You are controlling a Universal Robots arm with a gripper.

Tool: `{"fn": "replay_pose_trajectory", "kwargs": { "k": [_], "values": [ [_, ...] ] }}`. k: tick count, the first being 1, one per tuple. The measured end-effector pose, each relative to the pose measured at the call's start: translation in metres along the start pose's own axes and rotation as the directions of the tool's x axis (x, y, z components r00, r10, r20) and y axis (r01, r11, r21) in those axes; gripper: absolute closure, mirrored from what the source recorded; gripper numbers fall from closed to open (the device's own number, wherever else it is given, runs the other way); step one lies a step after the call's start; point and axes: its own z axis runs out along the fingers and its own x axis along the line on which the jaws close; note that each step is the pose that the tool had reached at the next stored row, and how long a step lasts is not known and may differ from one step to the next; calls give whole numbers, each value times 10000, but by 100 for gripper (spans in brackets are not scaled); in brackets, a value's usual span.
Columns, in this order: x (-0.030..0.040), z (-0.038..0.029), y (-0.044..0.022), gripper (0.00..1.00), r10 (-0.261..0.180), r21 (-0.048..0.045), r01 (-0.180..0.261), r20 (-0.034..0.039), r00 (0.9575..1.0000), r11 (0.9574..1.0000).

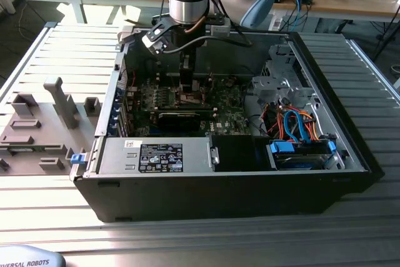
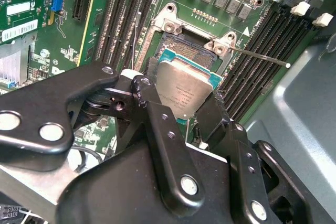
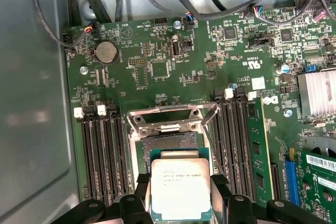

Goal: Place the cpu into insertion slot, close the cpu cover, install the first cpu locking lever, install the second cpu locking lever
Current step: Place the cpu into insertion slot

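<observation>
One pincer (image 2: 180,98) pinches the cpu (image 3: 180,190) by the case's (image 1: 350,148) open slot (image 3: 169,142); in the exterior view, cables (image 1: 300,126) lie at its three o'clock.

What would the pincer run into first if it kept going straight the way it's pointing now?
Probably the insertion slot, lying open right beyond the cpu that the pincer holds; how far off is unclear.

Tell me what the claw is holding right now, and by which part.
The claw is shut on the cpu, gripping it by two opposite side edges, with the silver-grey top left uncovered in both wrist views.
</observation>
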Motion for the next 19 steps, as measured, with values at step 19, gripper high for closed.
{"fn": "replay_pose_trajectory", "kwargs": {
  "k": [19],
  "values": [
    [0, 3, 0, 46, 215, 13, -215, 12, 9998, 9998]
  ]
}}
